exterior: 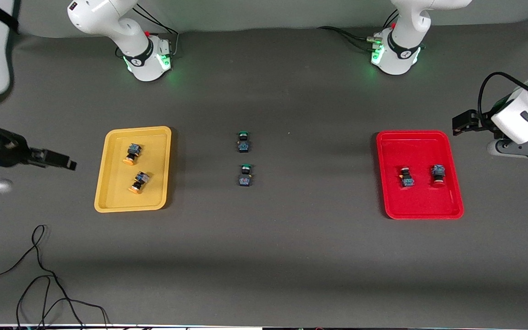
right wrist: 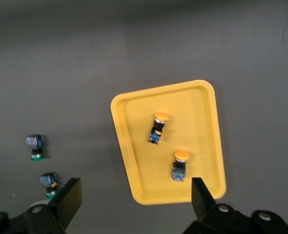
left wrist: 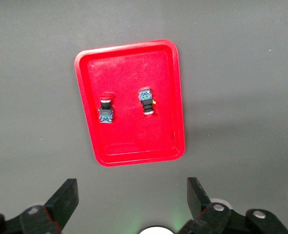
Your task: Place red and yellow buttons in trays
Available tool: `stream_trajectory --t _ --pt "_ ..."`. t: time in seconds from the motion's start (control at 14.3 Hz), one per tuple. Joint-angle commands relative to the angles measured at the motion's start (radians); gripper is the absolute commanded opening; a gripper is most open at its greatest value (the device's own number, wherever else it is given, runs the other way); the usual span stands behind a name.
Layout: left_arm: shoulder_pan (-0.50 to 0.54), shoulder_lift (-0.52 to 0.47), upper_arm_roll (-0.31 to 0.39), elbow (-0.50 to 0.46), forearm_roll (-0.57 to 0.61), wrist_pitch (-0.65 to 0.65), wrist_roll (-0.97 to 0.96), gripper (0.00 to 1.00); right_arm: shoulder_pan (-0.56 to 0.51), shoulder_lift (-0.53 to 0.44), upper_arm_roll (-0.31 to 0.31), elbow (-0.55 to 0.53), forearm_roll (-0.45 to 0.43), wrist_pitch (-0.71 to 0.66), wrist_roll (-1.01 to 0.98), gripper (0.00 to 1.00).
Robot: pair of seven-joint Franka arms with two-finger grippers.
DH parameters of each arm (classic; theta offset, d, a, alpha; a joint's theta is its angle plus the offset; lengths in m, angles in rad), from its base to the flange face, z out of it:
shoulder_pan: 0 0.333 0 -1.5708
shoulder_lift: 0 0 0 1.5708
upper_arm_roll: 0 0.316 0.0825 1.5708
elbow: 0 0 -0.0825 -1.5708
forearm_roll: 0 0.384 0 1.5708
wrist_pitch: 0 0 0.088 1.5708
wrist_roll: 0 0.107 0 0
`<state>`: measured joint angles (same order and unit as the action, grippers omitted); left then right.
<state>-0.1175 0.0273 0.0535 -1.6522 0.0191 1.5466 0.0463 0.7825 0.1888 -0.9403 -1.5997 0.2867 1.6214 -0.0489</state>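
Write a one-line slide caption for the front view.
Two yellow-capped buttons lie in the yellow tray, two red-capped buttons in the red tray, two green-capped buttons between the trays.

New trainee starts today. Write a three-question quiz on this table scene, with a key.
1. True or false: both orange-capped buttons lie in the yellow tray.
2. How many buttons lie in the red tray?
3. Multiple choice: where are the two green-capped buttons?
A. in the yellow tray
B. in the red tray
C. on the bare table between the trays

Key
1. True.
2. Two, both red-capped.
3. C. The left hand and the right hand are open and hold nothing, each off to the side at its own end of the table.
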Motion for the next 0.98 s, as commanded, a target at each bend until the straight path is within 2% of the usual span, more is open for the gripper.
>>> stream_trajectory --t 0.0,0.14,0.28,0.42,0.56,0.63,0.91 --pt "-0.022 -0.023 0.025 -0.001 -0.008 0.001 -0.017 0.99 -0.188 -0.153 0.284 -0.025 -0.150 -0.012 0.053 1.00" --pt "-0.022 -0.021 0.023 0.006 -0.008 -0.003 -0.017 0.99 -0.387 -0.222 0.525 -0.063 -0.204 -0.012 0.078 1.00" --pt "-0.017 -0.021 0.017 0.006 -0.008 -0.003 -0.017 0.99 -0.480 -0.271 0.630 -0.103 -0.240 -0.003 0.078 1.00" --pt "0.018 -0.023 -0.021 0.005 -0.008 -0.005 -0.016 0.99 -0.634 -0.313 0.788 -0.149 -0.258 0.011 0.078 1.00" --pt "0.019 -0.023 -0.027 0.005 -0.008 -0.008 -0.014 0.99 -0.744 -0.360 0.911 -0.213 -0.262 0.061 0.078 1.00" --pt "0.021 -0.023 -0.027 0.005 -0.008 -0.008 -0.014 1.00 -0.770 -0.362 0.932 -0.226 -0.262 0.072 0.077 1.00" --pt "0.021 -0.027 -0.026 0.003 -0.008 -0.008 -0.011 0.99 -0.773 -0.347 0.934 -0.223 -0.264 0.086 0.066 1.00"
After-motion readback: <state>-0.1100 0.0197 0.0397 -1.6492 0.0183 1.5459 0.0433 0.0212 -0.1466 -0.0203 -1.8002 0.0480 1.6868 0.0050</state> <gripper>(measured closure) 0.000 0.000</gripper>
